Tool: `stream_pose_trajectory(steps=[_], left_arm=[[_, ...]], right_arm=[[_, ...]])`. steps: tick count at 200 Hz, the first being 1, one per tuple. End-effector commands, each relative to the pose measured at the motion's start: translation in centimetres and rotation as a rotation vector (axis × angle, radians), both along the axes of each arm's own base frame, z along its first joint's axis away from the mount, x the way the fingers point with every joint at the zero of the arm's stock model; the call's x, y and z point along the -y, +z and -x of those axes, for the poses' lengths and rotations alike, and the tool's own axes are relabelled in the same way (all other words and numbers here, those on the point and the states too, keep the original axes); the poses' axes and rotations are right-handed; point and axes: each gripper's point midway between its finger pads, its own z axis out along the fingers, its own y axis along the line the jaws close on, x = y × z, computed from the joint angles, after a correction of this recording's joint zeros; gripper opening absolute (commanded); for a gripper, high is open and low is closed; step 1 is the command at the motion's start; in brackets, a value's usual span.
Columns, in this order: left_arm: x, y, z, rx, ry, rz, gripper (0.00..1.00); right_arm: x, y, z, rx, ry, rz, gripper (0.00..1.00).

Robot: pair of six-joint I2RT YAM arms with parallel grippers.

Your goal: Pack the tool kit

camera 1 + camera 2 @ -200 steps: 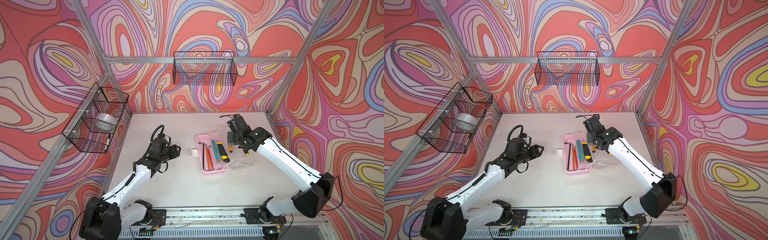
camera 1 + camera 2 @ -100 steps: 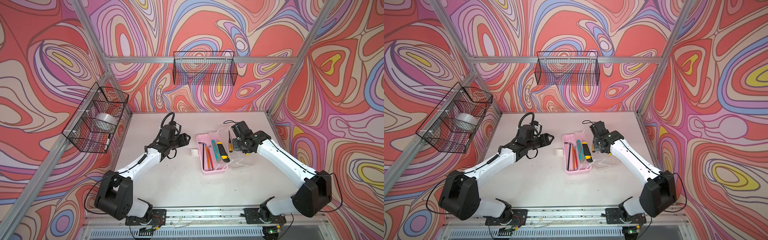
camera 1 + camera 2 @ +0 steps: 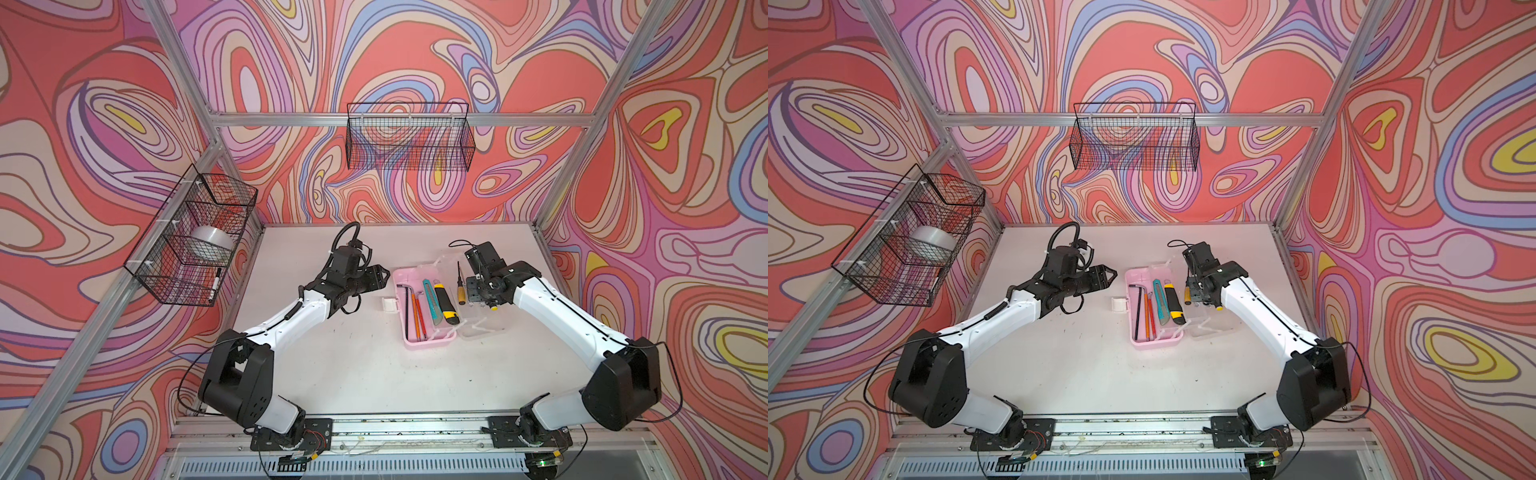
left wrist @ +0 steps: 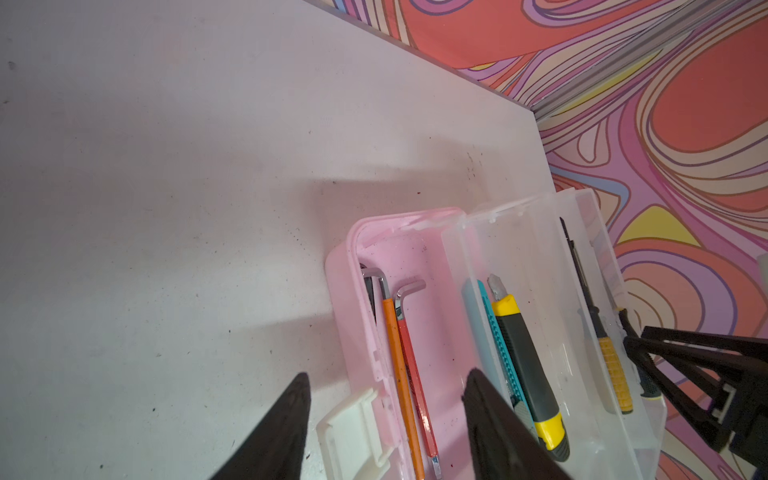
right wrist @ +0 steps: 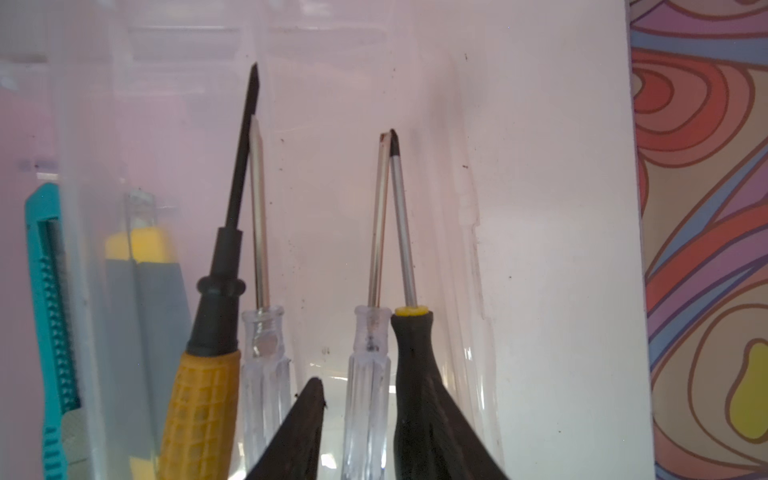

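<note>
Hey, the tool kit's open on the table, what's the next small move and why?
Probably lift the right end effector straight up out of the clear lid. Its jaws stand parted, the four screwdrivers lie loose in that lid, and the arm would block folding it onto the pink base. The left end effector is open near the white handle.

This looks like a robot test cell in a lab. A white table (image 3: pixel 374 374) is boxed in by an aluminium frame (image 3: pixel 291 119) and walls (image 3: pixel 104 124) printed with swirling colours. Two robot arms (image 3: pixel 291 320) are bolted to a rail (image 3: pixel 415 426) at its front, and wire baskets (image 3: pixel 409 141) hang on the frame.
</note>
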Motion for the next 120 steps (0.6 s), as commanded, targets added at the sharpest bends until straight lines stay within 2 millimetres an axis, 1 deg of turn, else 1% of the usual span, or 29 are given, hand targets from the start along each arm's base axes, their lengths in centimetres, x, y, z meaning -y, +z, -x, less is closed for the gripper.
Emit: stream_pose_trajectory(steps=[1, 24, 41, 61, 88, 100, 104, 120], left_arm=[[0.7, 0.9, -1.0, 0.034, -0.017, -0.008, 0.60], [1.4, 0.5, -2.0, 0.021, -0.027, -0.023, 0.60], [1.9, -0.3, -2.8, -0.002, -0.028, -0.058, 0.60], [2.6, -1.8, -3.6, -0.042, -0.025, -0.120, 0.60], [3.3, -4.3, -4.0, -0.110, -0.028, -0.172, 0.60], [3.4, -5.2, -4.3, -0.127, -0.019, -0.193, 0.59], [3.2, -5.9, -3.9, -0.153, -0.018, -0.213, 0.59], [3.1, -6.9, -3.9, -0.170, -0.015, -0.241, 0.59]], right_arm=[[0.2, 0.9, 0.0, 0.038, -0.021, -0.027, 0.42], [0.8, 3.8, 0.1, 0.143, -0.067, -0.072, 0.41], [1.7, 5.2, 0.1, 0.194, -0.111, -0.114, 0.41], [3.2, 5.4, 0.3, 0.208, -0.169, -0.140, 0.41], [6.1, 5.1, 0.7, 0.214, -0.265, -0.201, 0.41], [7.4, 5.0, 0.8, 0.223, -0.302, -0.241, 0.41], [7.6, 4.9, 0.8, 0.221, -0.306, -0.258, 0.41], [8.6, 4.5, 1.0, 0.212, -0.331, -0.293, 0.41]])
